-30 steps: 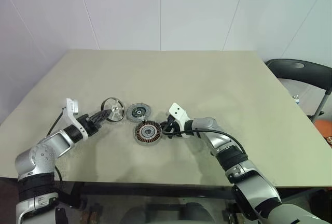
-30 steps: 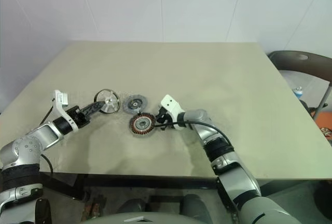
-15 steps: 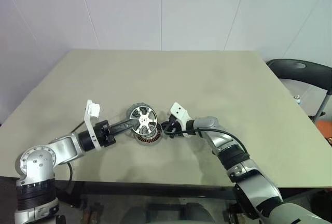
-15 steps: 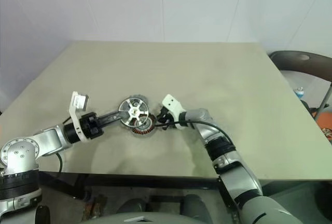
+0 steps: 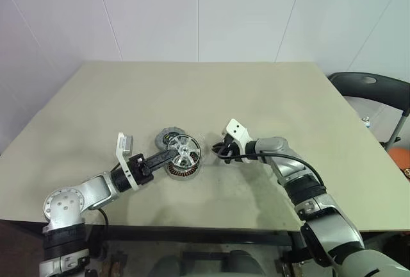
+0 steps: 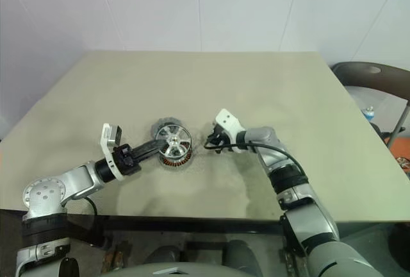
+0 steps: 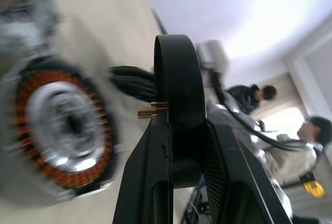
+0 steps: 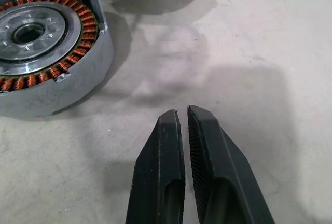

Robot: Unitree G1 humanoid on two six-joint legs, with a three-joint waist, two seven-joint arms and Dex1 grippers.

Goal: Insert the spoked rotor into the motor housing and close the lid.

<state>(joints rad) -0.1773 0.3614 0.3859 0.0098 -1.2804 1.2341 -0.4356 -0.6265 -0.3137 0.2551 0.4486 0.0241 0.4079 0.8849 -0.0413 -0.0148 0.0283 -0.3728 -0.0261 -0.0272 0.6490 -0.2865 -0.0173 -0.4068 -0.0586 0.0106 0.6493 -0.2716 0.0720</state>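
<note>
Left eye view gives you the left gripper (image 5: 172,155) clamped on the spoked rotor (image 5: 184,151), which it holds tilted just above the motor housing (image 5: 181,169) on the table (image 5: 269,97). Your lid (image 5: 168,138) lies flat just behind them. Right wrist view shows the right gripper (image 8: 182,117) with fingers nearly together and nothing between them, near the housing but clear of it
</note>
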